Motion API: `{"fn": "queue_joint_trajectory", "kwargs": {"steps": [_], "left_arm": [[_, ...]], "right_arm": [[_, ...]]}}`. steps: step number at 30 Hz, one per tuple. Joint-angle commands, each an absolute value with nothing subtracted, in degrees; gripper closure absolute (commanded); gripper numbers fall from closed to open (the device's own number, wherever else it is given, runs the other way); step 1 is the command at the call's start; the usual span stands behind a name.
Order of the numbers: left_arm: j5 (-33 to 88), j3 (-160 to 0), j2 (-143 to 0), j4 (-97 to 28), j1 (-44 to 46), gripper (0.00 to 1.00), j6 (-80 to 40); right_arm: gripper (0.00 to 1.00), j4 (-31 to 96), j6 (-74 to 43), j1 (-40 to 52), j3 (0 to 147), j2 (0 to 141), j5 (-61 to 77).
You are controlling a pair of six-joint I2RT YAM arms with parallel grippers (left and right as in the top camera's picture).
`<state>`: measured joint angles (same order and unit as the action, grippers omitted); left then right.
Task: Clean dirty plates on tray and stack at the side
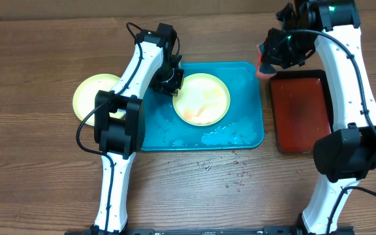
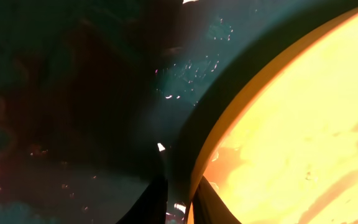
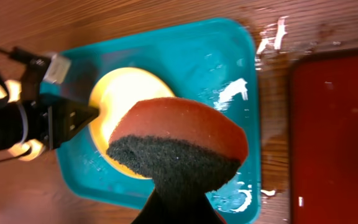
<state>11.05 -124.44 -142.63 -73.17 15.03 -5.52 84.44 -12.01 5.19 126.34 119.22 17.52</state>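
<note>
- Tray (image 1: 247,91), turquoise, lies at the middle of the wooden desk (image 1: 44,183), with water pooled near its 5 o'clock corner.
- Red tray (image 1: 299,111) with a black rim lies just beside it at 3 o'clock.
- Yellow-green plate (image 1: 204,98) rests on the tray, toward 12 o'clock, an orange smear near its centre.
- Second plate (image 1: 90,91) lies on the desk at the tray's 9 o'clock, partly hidden by the left arm.
- Left claw (image 1: 175,85) sits at the tray plate's 10 o'clock rim, a finger either side; I cannot tell whether it pinches.
- Right claw (image 1: 269,60), over the tray's 2 o'clock corner, is clenched on an orange sponge (image 1: 264,68) with a dark scrub side.
- Water drops (image 1: 207,163) dot the desk at the tray's 6 o'clock.
</note>
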Motion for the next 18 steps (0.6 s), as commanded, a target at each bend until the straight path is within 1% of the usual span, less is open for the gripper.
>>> {"fn": "queue_joint_trajectory", "kwargs": {"steps": [1,4,9,10,11,12,13,18], "left_arm": [[9.89,-122.78,-142.34,-72.58,15.42,0.83,-4.97],[9.89,-121.05,-142.34,-71.88,15.46,0.79,-5.37],[9.89,-117.34,-142.34,-68.69,15.46,0.78,-6.44],[9.91,-116.38,-142.34,-67.88,15.46,0.8,-7.05],[9.91,-115.59,-142.34,-67.24,15.46,0.84,-7.51],[9.91,-114.69,-142.34,-66.61,15.46,0.91,-7.94],[9.91,-113.86,-142.34,-66.0,15.46,0.96,-7.97],[9.87,-112.79,-142.26,-65.69,15.46,0.96,-7.97]], "right_arm": [[0.96,84.44,-15.07,5.45,126.87,117.43,11.99],[0.96,85.01,-15.03,5.5,126.87,117.32,10.35],[0.96,85.41,-15.03,5.43,126.87,117.32,7.01],[0.96,85.38,-15.03,5.43,126.87,117.32,6.37],[0.96,85.41,-15.03,5.43,126.87,117.32,5.93],[0.96,85.43,-15.03,5.43,126.87,117.32,5.58],[0.96,85.45,-15.03,5.43,126.87,117.32,5.54],[0.96,85.49,-15.03,5.43,126.87,117.32,5.58]]}}
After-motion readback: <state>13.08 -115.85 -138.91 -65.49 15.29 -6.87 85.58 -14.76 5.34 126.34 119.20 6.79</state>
